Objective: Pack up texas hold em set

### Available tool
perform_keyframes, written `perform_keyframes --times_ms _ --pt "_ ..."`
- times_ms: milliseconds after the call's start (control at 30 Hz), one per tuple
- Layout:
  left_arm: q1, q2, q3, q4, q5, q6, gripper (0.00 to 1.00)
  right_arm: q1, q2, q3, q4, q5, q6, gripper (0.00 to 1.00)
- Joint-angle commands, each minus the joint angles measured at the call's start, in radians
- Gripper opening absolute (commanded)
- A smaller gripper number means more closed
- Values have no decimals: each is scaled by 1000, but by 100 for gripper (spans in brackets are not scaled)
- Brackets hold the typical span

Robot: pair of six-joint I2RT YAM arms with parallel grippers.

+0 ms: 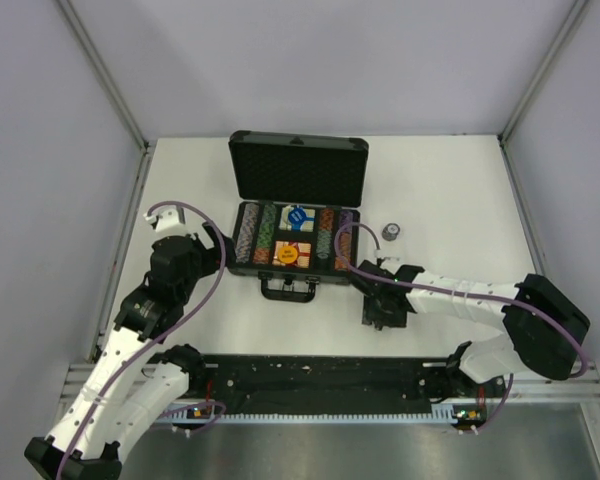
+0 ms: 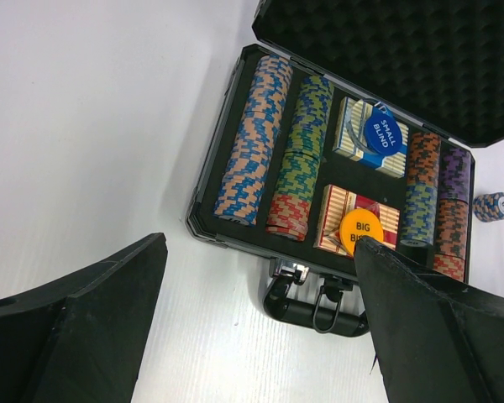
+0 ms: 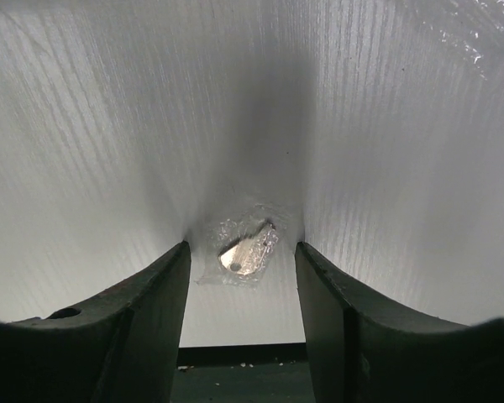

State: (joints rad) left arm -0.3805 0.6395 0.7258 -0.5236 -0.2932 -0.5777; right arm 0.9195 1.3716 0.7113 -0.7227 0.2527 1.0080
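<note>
The texas hold em set's black case lies open at the table's middle, with its handle toward me. Rows of multicoloured chips fill it. A blue SMALL BLIND button and an orange BIG BLIND button rest on the two card boxes. My left gripper hovers open just left of and in front of the case, holding nothing. My right gripper points down at the table right of the handle. Its fingers straddle a small silver key in clear plastic without touching it.
A short stack of chips stands loose on the table right of the case, and shows in the left wrist view as a blue-edged stack. Grey walls enclose the white table. The black base rail runs along the near edge.
</note>
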Motion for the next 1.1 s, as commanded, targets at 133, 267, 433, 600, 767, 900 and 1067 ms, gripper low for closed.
perform_keyframes --times_ms 133,267,433,600,767,900,1067 --pt "2 -14 17 17 -11 -10 99 -22 -6 -33 40 -13 32 50" --pt "2 -18 12 16 -9 -10 98 -30 -9 -52 49 -23 34 38" --pt "3 -11 15 14 -47 2 98 -30 -52 -13 66 -14 6 16" --pt "2 -4 23 22 -52 18 98 -28 -46 92 52 25 -51 3" --pt "3 -15 21 11 -63 18 98 -28 -29 210 54 53 -112 2" --pt "2 -26 24 5 -78 21 98 -28 0 336 75 62 -178 2" --pt "2 -37 29 -3 -93 21 98 -28 61 447 193 68 -293 5"
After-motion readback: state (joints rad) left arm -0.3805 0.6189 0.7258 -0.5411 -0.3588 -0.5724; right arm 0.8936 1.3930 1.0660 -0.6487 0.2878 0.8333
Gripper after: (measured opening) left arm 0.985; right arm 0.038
